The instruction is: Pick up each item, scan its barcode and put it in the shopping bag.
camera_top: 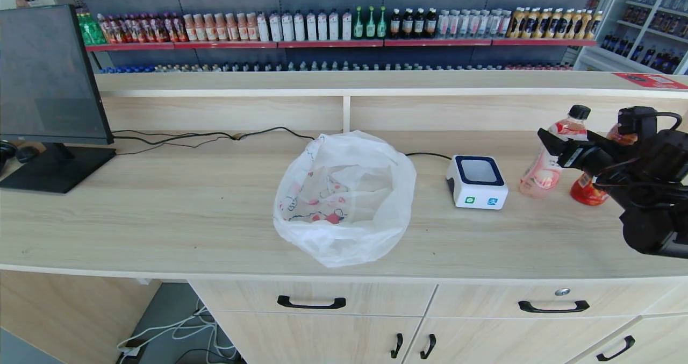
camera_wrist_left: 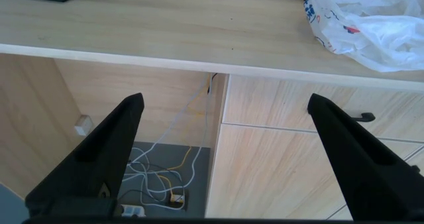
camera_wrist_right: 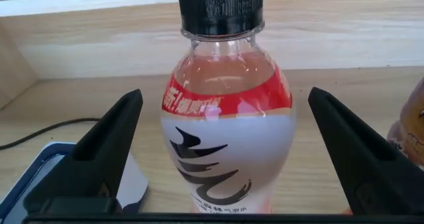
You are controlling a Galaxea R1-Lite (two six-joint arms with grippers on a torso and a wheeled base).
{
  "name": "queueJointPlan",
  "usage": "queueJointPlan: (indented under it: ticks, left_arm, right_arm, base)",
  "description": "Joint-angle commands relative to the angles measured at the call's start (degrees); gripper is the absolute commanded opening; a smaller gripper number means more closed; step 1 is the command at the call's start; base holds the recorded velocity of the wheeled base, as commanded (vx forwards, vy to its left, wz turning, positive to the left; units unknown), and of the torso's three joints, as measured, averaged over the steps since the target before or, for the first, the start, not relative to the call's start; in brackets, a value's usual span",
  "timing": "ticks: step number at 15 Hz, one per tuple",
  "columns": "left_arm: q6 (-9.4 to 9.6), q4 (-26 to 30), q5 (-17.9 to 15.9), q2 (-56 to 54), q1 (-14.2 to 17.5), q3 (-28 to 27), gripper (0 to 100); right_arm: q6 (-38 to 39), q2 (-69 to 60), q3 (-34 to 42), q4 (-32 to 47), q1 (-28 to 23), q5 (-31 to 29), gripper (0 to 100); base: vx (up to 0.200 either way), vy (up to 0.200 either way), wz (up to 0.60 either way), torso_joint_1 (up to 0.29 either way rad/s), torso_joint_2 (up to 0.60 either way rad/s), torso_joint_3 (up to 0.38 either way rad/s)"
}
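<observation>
A pink drink bottle (camera_wrist_right: 228, 144) with a black cap stands between the spread fingers of my right gripper (camera_wrist_right: 225, 101), with a gap on each side. On the counter's right side, this pink bottle (camera_top: 544, 166) is upright, and my right gripper (camera_top: 553, 139) is level with its upper half. An orange-red bottle (camera_top: 587, 190) stands just right of it, partly hidden by the arm. The white scanner (camera_top: 477, 182) sits left of the bottles. The white plastic shopping bag (camera_top: 344, 197) lies open mid-counter. My left gripper (camera_wrist_left: 225, 105) hangs open below the counter's front edge, holding nothing.
A dark monitor (camera_top: 48, 79) stands at the counter's (camera_top: 161, 213) far left, with cables (camera_top: 215, 135) running along the back. A raised wooden ledge (camera_top: 344, 111) walls the rear. Drawers with black handles (camera_top: 312, 302) are below. Shelves of bottles (camera_top: 344, 25) line the background.
</observation>
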Motion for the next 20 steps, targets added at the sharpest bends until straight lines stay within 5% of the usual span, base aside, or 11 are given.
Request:
queueJointPlan:
  ticks: [1, 20]
  left_arm:
    - [0.02, 0.0, 0.0, 0.0, 0.0, 0.0, 100]
    - [0.02, 0.0, 0.0, 0.0, 0.0, 0.0, 100]
  right_arm:
    - [0.6, 2.3, -0.2, -0.1, 0.0, 0.0, 100]
    - [1.6, 12.0, -5.2, -4.0, 1.5, -2.0, 100]
  base:
    - [0.000, 0.000, 0.00, 0.000, 0.00, 0.000]
    - [0.000, 0.000, 0.00, 0.000, 0.00, 0.000]
